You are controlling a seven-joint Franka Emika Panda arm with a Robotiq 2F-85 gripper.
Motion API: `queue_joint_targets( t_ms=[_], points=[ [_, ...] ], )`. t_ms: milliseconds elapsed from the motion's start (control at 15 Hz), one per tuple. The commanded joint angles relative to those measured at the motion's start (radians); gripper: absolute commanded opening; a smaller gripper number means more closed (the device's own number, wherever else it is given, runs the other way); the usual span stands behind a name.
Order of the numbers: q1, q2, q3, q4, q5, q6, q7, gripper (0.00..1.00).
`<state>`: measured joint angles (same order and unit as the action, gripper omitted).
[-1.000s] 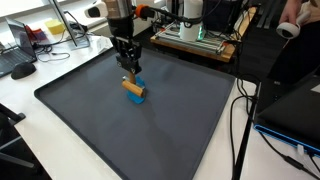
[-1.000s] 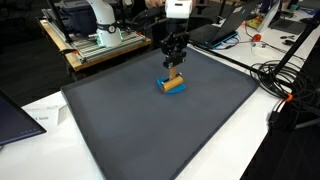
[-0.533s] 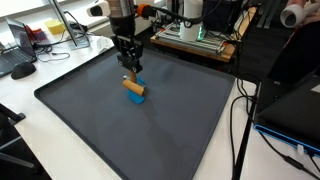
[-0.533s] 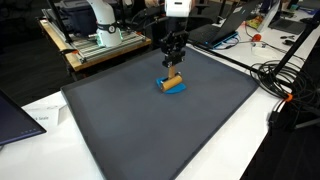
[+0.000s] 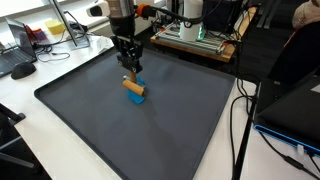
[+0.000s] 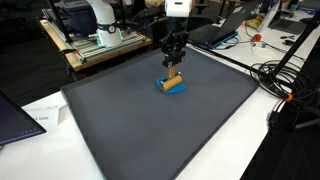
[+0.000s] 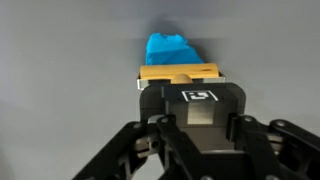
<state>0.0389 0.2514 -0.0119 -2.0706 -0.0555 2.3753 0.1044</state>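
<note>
Gripper [image 5: 128, 72] clamped on wooden roller [image 7: 180, 72] over blue piece [image 7: 170, 48]; logo [image 7: 197, 95] illegible.

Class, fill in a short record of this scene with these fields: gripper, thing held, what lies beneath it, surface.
gripper: shut on the tan roller
tan roller: tilted, upper end between the fingers, resting on the blue piece
blue piece: lies on the mat, partly under the roller
surface: dark grey mat
</note>
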Motion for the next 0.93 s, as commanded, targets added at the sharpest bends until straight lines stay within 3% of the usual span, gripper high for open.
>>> queue_joint_targets(
  t_ms=[0, 867],
  points=[
    [0.016, 0.029, -0.012, 0.027, -0.060, -0.071, 0.049, 0.22],
    [0.014, 0.165, 0.003, 0.191, -0.070, -0.410, -0.029, 0.22]
  ],
)
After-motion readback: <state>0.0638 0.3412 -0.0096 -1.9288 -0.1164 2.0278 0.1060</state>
